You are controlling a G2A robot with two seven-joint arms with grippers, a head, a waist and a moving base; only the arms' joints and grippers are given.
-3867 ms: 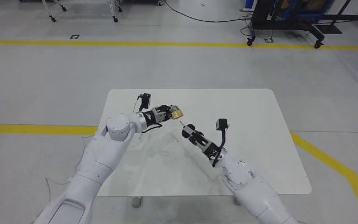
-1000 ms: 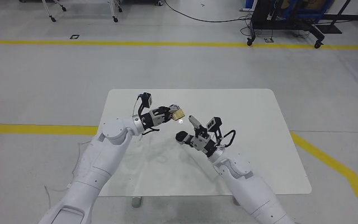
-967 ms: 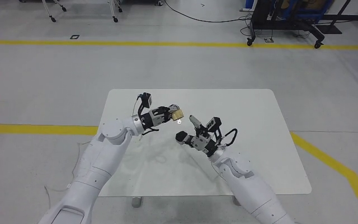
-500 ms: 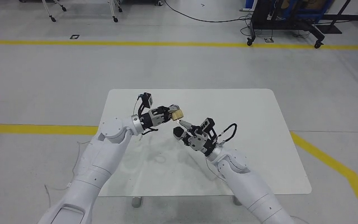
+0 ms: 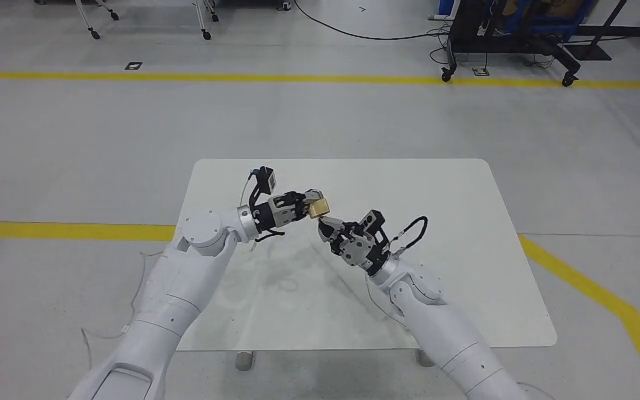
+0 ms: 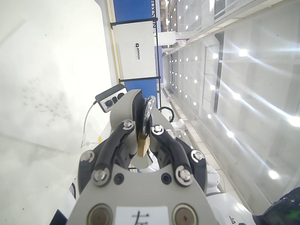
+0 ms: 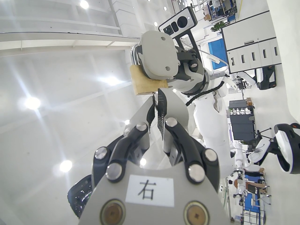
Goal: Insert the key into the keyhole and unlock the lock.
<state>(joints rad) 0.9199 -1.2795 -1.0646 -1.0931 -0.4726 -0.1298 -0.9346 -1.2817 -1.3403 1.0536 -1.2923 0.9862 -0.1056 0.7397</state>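
Lock [image 5: 317,207], a small brass one, hung clear of the white desk [image 5: 470,200], at about ten o'clock from the desk's middle when seen from above. The left pincer [image 5: 306,206] held it from the nine o'clock side. In that arm's wrist view the left pincer [image 6: 144,104] was drawn in tight on the lock [image 6: 143,145], its pale fingers [image 6: 124,111] pinching it flat between the pads. The steel shackle [image 6: 150,103] showed out by the fingertips and the brass body sat nearer the wrist. The right pincer [image 5: 329,228] was at five o'clock of the lock, with its tips just beside the brass. Seen from its own wrist, the right pincer [image 7: 157,104] had its fingers [image 7: 174,115] closed to a narrow slit. A thin sliver of metal, the key [image 7: 153,97], stuck out between the pads and touched the lock [image 7: 140,83] on the bare end of its body. Whether the blade sat inside the keyhole I could not tell; the joint was too small to make out. Beyond the desk, at twelve o'clock, a yellow line [image 5: 300,77] ran across the grey floor.
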